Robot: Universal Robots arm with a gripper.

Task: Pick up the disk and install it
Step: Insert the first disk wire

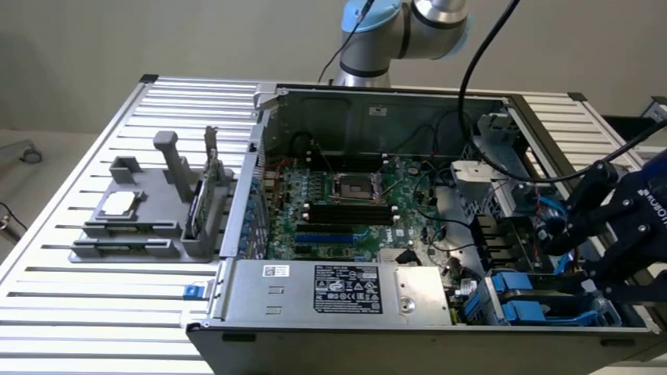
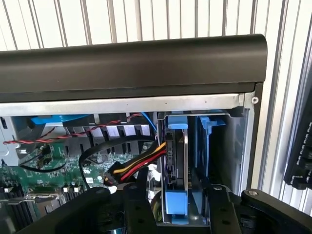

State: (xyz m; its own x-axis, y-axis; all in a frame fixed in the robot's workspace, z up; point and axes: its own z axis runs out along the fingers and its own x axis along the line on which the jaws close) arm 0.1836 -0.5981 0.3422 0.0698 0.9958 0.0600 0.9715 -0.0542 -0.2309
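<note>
From the exterior view's left to right, well away from the claw, a grey fixture [image 1: 146, 215] sits on the slatted table [image 1: 62, 312]; nearer in comes the open computer case [image 1: 417, 324] with its motherboard [image 1: 344, 207] and power supply [image 1: 344, 289], and then the claw [image 1: 610, 277] itself over the case's drive bays. In the wrist view the disk [image 2: 176, 165] stands on edge in its blue carrier, slotted into a bay directly ahead of the claw, with an empty blue drive cage [image 2: 204, 146] just beside it and a bundle of red, yellow and black wires [image 2: 136, 168] on its other side. The claw's black fingers [image 2: 222, 207] straddle the disk apart from it, released, gripping nothing. The disk looks rigid, fairly heavy and shock-sensitive; its blue carrier edges seem the safest hold.
</note>
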